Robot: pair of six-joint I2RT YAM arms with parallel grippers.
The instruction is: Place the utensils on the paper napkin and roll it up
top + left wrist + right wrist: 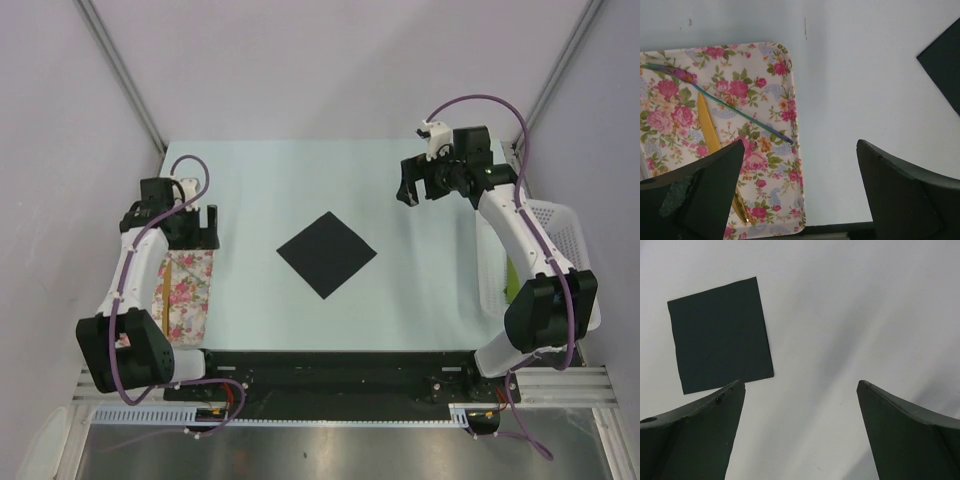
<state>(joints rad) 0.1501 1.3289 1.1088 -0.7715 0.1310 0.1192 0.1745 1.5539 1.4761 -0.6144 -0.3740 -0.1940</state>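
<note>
Utensils [707,127] lie on the floral tray [775,100] at 8 o'clock from the paper napkin [327,253]. The napkin lies flat at table [250,180] centre, turned corner-on to the arms, with nothing on it. In the left wrist view a yellow-orange piece runs lengthwise on the tray. A thin iridescent stem [740,112] slants past its upper end; whether they touch cannot be told.

Left gripper [800,165]: jaws spread wide, empty, poised over the tray's inner edge. Right gripper [800,390]: jaws spread wide, empty, at 1 o'clock from the napkin and well apart from it. A white basket [560,235] stands at 3 o'clock.

Step in hand, as judged: first pick from the tray.
- Shift the left gripper toward 9 o'clock until the yellow-orange piece lies between the fingers.
- Turn the wrist so the jaws close across the handle's narrow width, not along it.
- Descend close to the tray; the piece is flat and may slide.
- Avoid trapping the iridescent stem in the same grip.
- Lay the piece along the napkin's diagonal.
</note>
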